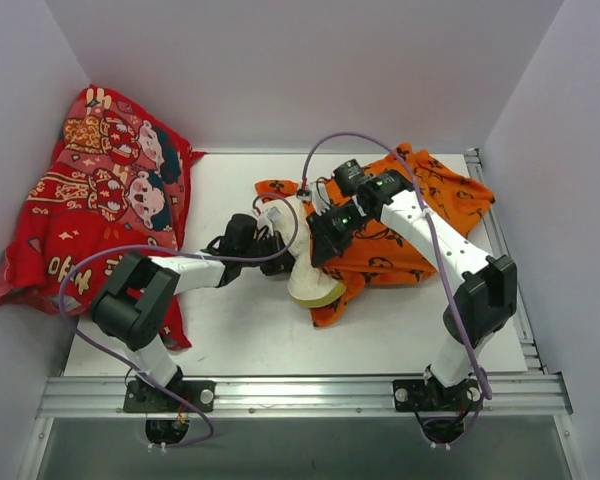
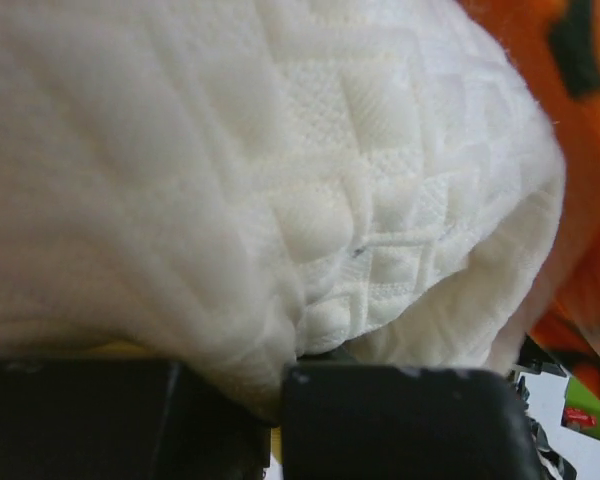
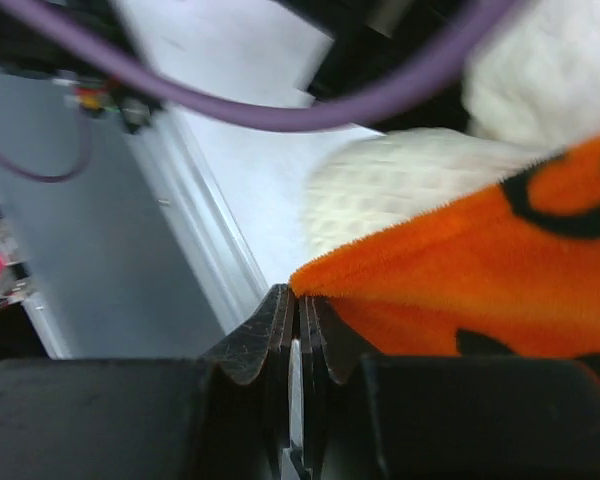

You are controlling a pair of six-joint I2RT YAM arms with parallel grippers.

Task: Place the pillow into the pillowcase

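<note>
The pillowcase (image 1: 435, 200) lies crumpled on the right half of the white table (image 1: 240, 335), and its left edge meets the pillow (image 1: 312, 283) near the table's middle. We see the pillow bent and bunched, with orange cloth overlapping one side and the rest bare. The left gripper (image 2: 278, 385) pinches a fold of the pillow between its jaws. The right gripper (image 3: 298, 310) has its jaws pressed together on the pillowcase's edge, just beside the pillow.

Cream quilted pillow (image 1: 302, 268), orange black-motif pillowcase (image 1: 435, 200)
</note>
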